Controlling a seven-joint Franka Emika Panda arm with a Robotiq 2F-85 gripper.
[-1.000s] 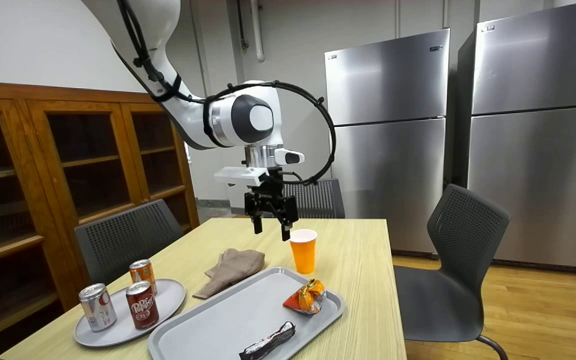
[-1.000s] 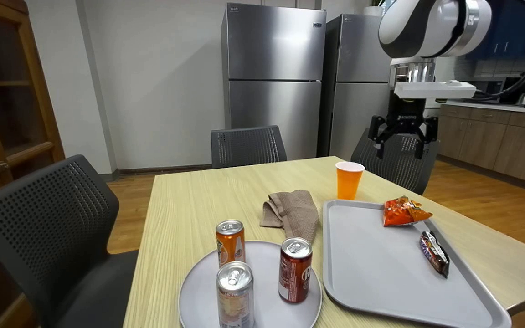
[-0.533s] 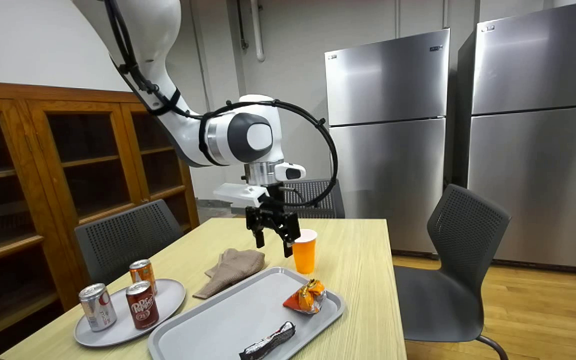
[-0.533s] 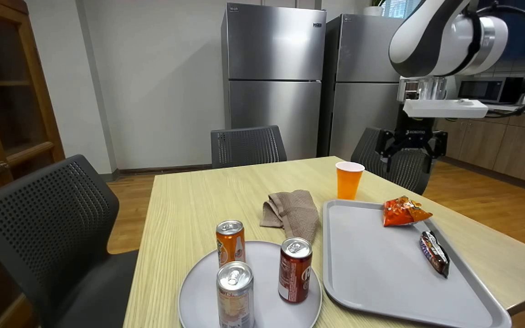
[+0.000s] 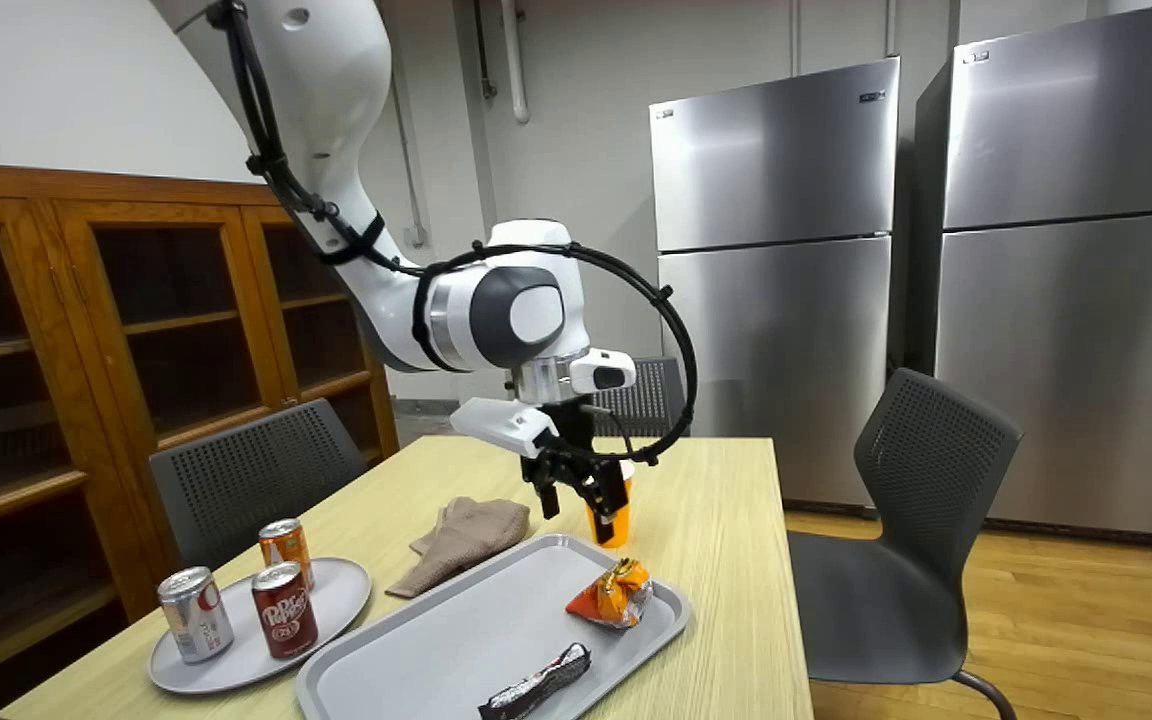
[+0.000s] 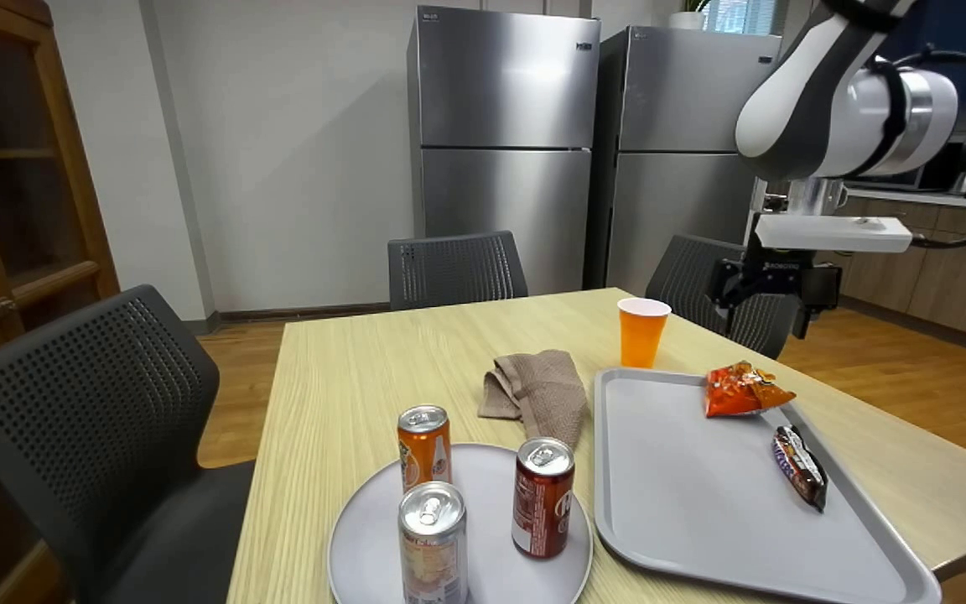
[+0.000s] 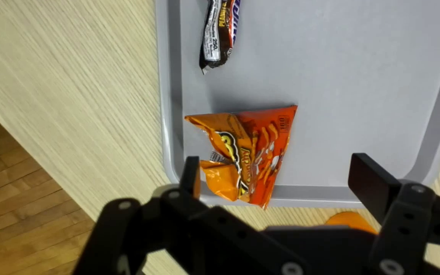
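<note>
Steadily, the gripper (image 5: 576, 517) descended, jaws spread wide and empty, bringing it nearer the orange snack bag (image 7: 256, 152), as yet untouched.

wrist view: candy bar (image 7: 220, 36) cut off above, orange cup (image 7: 350, 220) mostly behind tool (image 7: 276, 172)

Spread jaws hang near the far end of the tray (image 5: 456, 640) — partly hiding an orange cup (image 5: 622, 520) beyond it. On the tray, an orange bag (image 5: 614, 597) and a wrapped bar (image 5: 538, 683) — beside it, a brown cloth (image 5: 476, 537) and a plate (image 5: 341, 597) with three cans (image 5: 285, 612).
</note>
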